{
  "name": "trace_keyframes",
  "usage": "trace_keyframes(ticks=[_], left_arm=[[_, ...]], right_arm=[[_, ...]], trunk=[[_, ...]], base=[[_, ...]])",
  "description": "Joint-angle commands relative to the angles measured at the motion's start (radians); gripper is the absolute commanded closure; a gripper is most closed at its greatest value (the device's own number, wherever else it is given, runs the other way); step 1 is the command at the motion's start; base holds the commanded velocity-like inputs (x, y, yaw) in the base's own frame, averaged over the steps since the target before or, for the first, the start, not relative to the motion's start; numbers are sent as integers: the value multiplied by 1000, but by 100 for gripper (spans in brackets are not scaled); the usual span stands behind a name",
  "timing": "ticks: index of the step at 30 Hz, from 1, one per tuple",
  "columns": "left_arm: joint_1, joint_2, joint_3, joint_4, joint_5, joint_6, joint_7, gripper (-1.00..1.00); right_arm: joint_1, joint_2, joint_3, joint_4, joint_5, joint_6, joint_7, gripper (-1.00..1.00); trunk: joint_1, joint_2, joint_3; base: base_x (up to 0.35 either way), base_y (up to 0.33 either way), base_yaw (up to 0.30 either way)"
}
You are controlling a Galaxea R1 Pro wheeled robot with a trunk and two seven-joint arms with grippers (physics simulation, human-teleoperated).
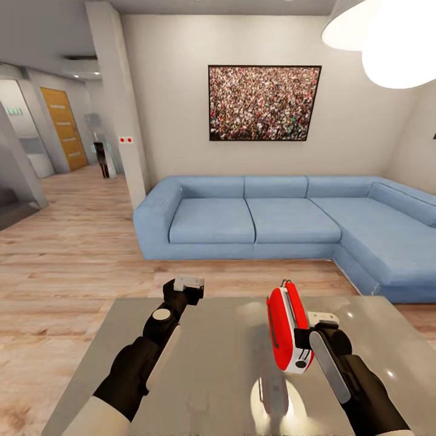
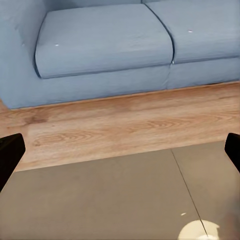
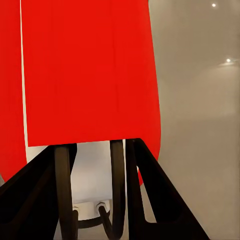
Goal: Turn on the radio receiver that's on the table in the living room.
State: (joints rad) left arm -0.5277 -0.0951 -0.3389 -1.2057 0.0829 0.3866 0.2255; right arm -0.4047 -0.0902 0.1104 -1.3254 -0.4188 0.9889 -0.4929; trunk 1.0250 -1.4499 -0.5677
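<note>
The red radio receiver (image 1: 284, 327) with white end panels is held tilted on end above the glossy grey table (image 1: 206, 369), its reflection lying below it. My right gripper (image 1: 304, 340) is shut on its lower white end. In the right wrist view the white end and thin metal handle sit between the black fingers (image 3: 160, 195) of that gripper (image 3: 95, 150). My left gripper (image 1: 189, 284) hovers open over the table's far left part. In the left wrist view it (image 2: 120, 155) stands wide apart with nothing between its fingers.
A blue corner sofa (image 1: 272, 221) runs behind and to the right of the table, across a strip of light wood floor (image 1: 72, 254). A crowd picture (image 1: 264, 103) hangs above it. A dome lamp (image 1: 387, 36) hangs at upper right. A hallway opens at left.
</note>
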Motion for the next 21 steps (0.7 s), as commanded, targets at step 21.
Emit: trace_keyframes(ticks=[21], left_arm=[[0,0,0,17,0,0,0,-100]], right_arm=[[0,1,0,0,5,-1,1,100]], trunk=[[0,0,-34]], base=[[0,0,0]])
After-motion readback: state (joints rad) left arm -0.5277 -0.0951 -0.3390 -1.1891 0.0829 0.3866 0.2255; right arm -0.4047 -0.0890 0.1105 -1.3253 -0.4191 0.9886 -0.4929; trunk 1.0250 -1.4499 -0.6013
